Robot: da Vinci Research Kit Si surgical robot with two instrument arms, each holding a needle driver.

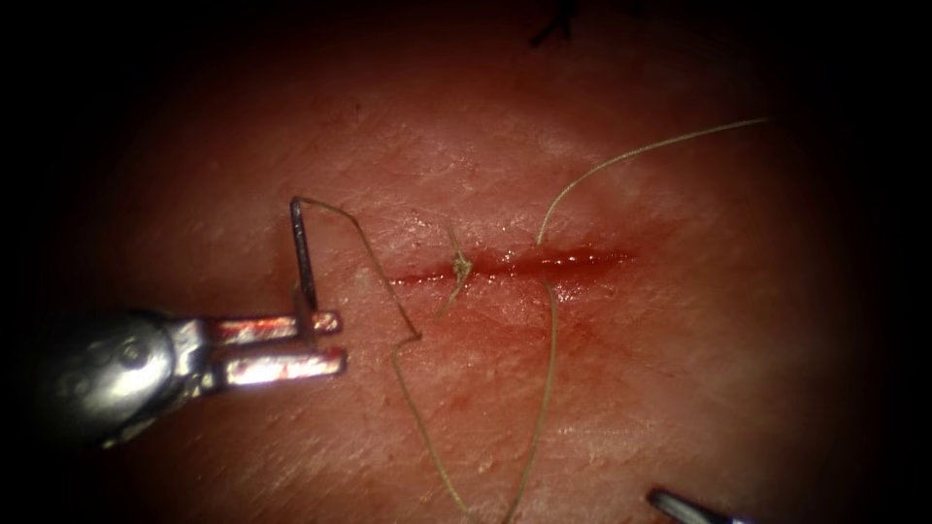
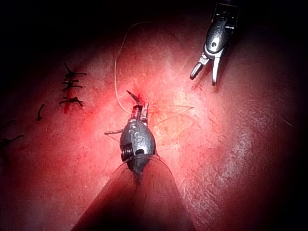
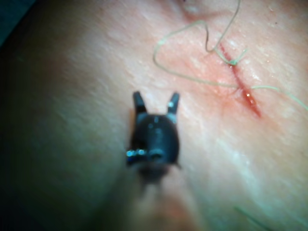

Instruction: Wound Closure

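Observation:
My left tool (image 1: 340, 342) comes in from the left, left of the cut (image 1: 544, 260), its jaws shut on the curved needle (image 1: 303, 262) near its lower end. The needle stands upright, free of the tissue (image 1: 680, 369). Pale thread (image 1: 408, 388) leaves its upper end, kinks and runs down the tissue. A second strand (image 1: 631, 153) enters the cut and leaves on its near side. A knot (image 1: 458, 264) sits on the cut. My right tool (image 1: 670, 502) is low on the right; its jaws (image 2: 203, 79) (image 3: 156, 100) are open and hold nothing.
Red fluid lies along the cut (image 3: 243, 91). Dark finished stitches (image 2: 72, 89) sit well away from my left tool (image 2: 142, 107), and dark thread ends (image 1: 553, 29) show at the far edge of the tissue.

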